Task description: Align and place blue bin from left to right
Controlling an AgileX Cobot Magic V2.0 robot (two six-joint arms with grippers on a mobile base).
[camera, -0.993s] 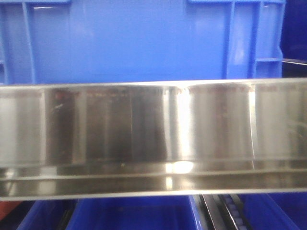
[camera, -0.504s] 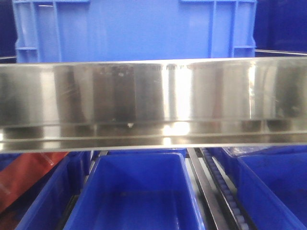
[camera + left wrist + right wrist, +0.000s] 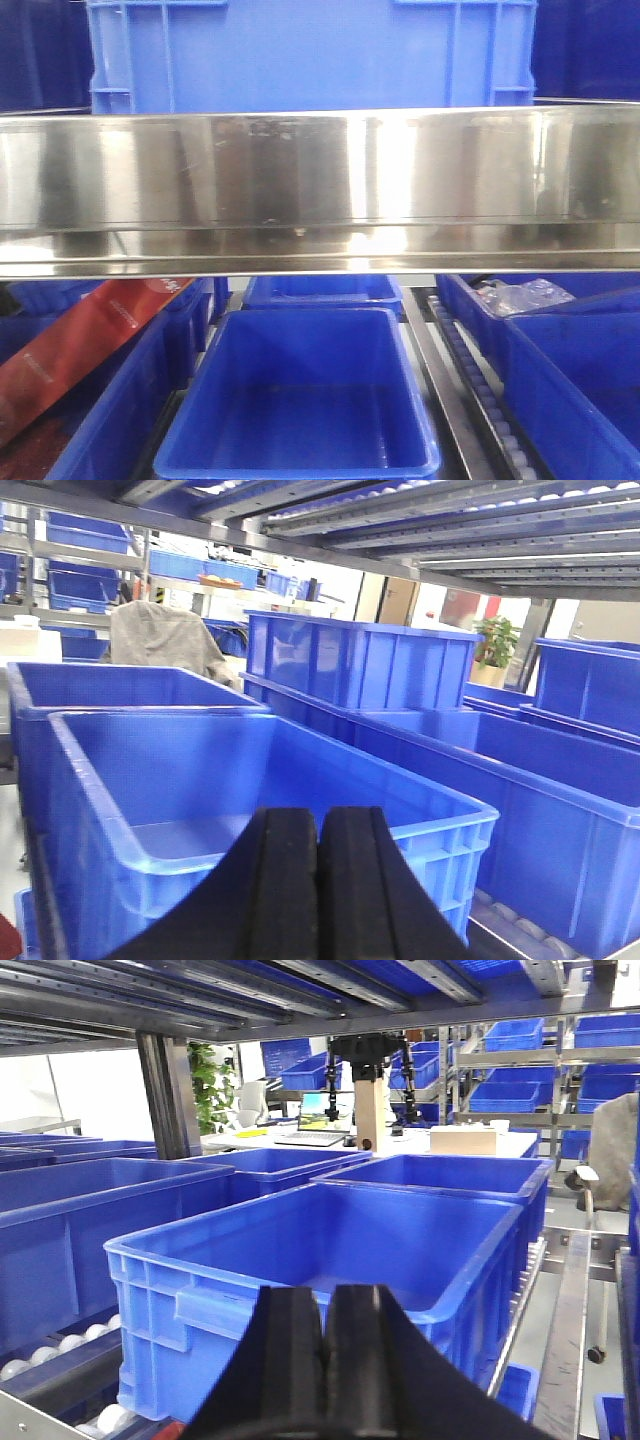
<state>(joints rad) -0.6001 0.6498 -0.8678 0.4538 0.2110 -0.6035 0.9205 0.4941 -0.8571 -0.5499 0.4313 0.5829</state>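
The blue bin [image 3: 310,55] is a large ribbed crate on the upper shelf, its lower part hidden behind a shiny steel rail [image 3: 320,185]. No gripper shows in the front view. My left gripper [image 3: 319,815] is shut with nothing between its black pads, and a blue crate [image 3: 200,780] lies just beyond it. My right gripper [image 3: 327,1295] is also shut and empty, pointing at a ribbed blue crate [image 3: 330,1230] that rests on rollers. I cannot tell whether either of these crates is the bin on the upper shelf.
Below the rail, an empty tapered blue tub [image 3: 300,400] sits between roller tracks [image 3: 480,400]. More tubs flank it, one holding a red package [image 3: 90,340] and one a clear plastic bag [image 3: 520,297]. Rows of blue crates [image 3: 360,665] fill the shelves.
In the front view the steel rail now sits higher and looks smaller. More of the lower shelf's tubs show, and the blue bin looks narrower in the frame.
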